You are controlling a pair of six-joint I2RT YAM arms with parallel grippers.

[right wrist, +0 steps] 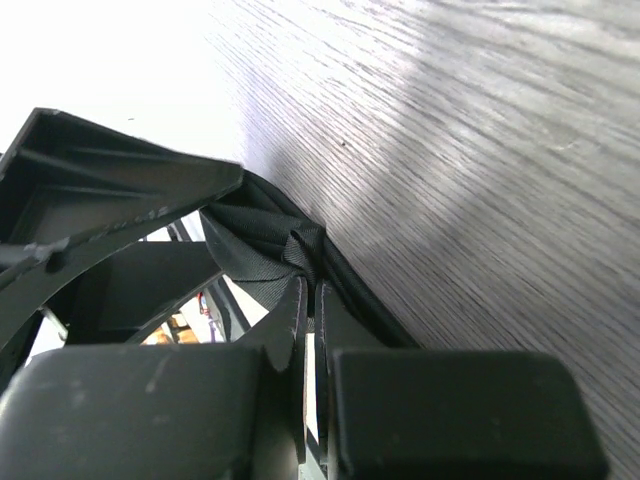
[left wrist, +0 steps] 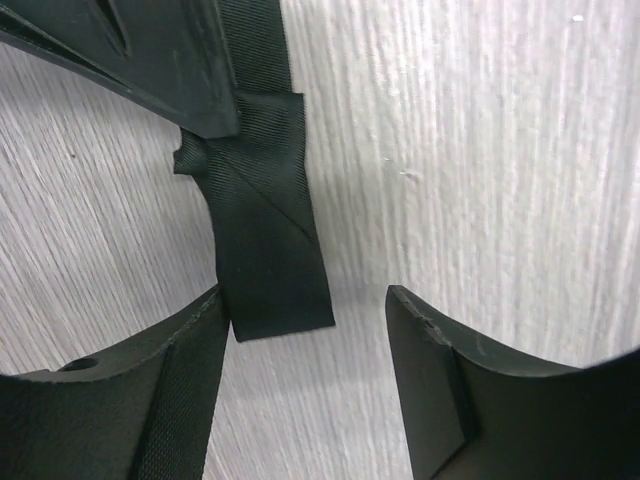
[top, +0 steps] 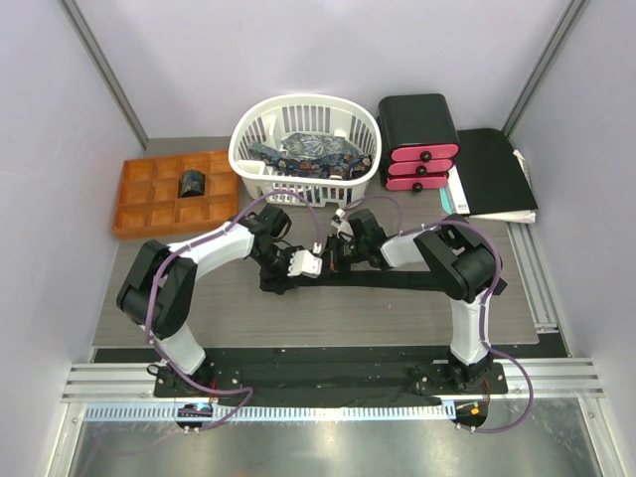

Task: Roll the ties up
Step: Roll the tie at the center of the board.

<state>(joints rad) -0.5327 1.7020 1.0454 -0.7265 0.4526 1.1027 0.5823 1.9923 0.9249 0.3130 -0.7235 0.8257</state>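
A plain black tie (top: 397, 281) lies stretched across the table in front of both arms. Its narrow end (left wrist: 265, 250) is folded over on itself. My left gripper (left wrist: 305, 300) is open around that end, the fabric lying by its left finger and not clamped; it also shows in the top view (top: 316, 266). My right gripper (right wrist: 310, 290) is shut on a pinch of the black tie (right wrist: 265, 250) at the fold, low on the table, right beside the left one (top: 336, 256). Patterned dark blue ties (top: 310, 152) lie in the basket. A rolled dark tie (top: 191, 184) sits in the orange tray.
A white basket (top: 248, 134) stands at the back centre. An orange compartment tray (top: 149, 214) is at the back left. A black box with pink drawers (top: 419, 139) and a flat black folder (top: 494, 171) are at the back right.
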